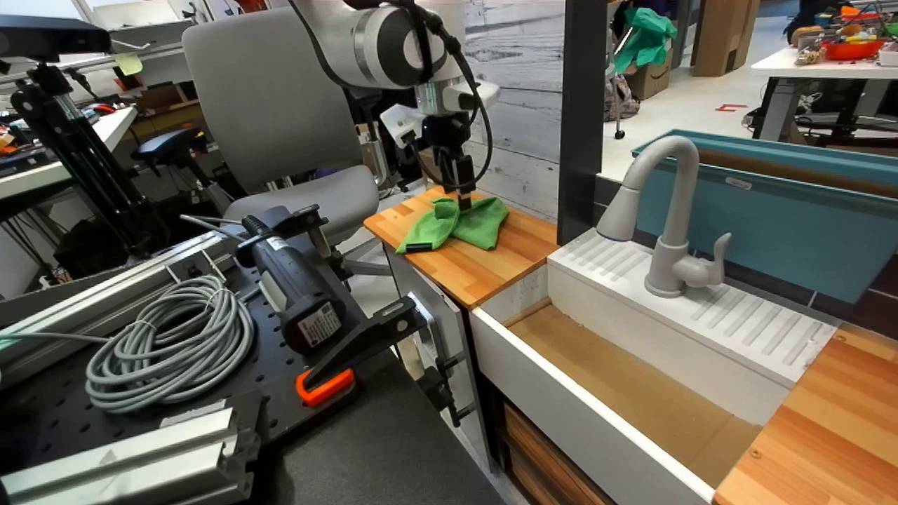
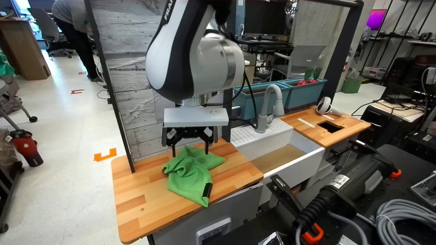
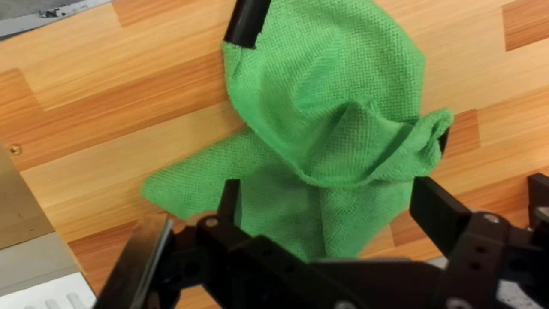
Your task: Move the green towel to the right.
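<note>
As the towel (image 2: 189,180) lies rumpled beneath the fingers (image 3: 439,214), which stand wide apart and touch it or not, I cannot tell, the counter (image 2: 136,187) spreads below, with sink (image 1: 561,407) and tap (image 1: 677,217) off to their side.

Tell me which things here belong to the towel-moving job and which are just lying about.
For the job: green towel, open claw, wooden countertop under the towel.

Just around: coiled gray cable, red tumbler, gray faucet, teal planters.
</note>
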Tool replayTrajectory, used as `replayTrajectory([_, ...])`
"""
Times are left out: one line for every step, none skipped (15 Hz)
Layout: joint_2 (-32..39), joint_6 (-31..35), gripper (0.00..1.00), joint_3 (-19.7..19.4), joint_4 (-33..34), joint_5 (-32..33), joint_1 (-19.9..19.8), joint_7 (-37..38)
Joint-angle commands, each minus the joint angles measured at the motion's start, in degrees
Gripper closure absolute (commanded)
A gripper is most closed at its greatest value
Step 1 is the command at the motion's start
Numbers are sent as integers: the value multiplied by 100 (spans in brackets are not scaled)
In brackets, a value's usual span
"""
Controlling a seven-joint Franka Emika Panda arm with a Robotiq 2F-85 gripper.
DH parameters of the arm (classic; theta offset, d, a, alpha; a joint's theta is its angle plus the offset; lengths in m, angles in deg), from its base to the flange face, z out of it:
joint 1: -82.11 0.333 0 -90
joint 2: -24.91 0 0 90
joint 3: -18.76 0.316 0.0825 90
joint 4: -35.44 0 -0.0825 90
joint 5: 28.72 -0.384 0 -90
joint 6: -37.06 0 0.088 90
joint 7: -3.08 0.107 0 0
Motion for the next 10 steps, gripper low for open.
replayTrajectory([624, -336, 0, -113, 843, -148, 190, -5])
replayTrajectory([758, -387, 0, -99, 992, -159, 184, -28])
replayTrajectory([875, -425, 0, -104, 1124, -170, 182, -25])
replayTrajectory([976, -483, 0, -101, 1253, -181, 169, -30])
replayTrajectory([1071, -555, 0, -97, 1378, -194, 147, -37])
replayTrajectory([1149, -615, 0, -106, 1488, -200, 138, -36])
replayTrajectory([1215, -644, 0, -131, 1578, -179, 141, -51])
replayTrajectory([1280, -720, 0, -125, 1685, -180, 120, -71])
replayTrajectory([1353, -784, 0, -114, 1797, -188, 88, -94])
replayTrajectory([1409, -844, 0, -122, 1882, -186, 77, -94])
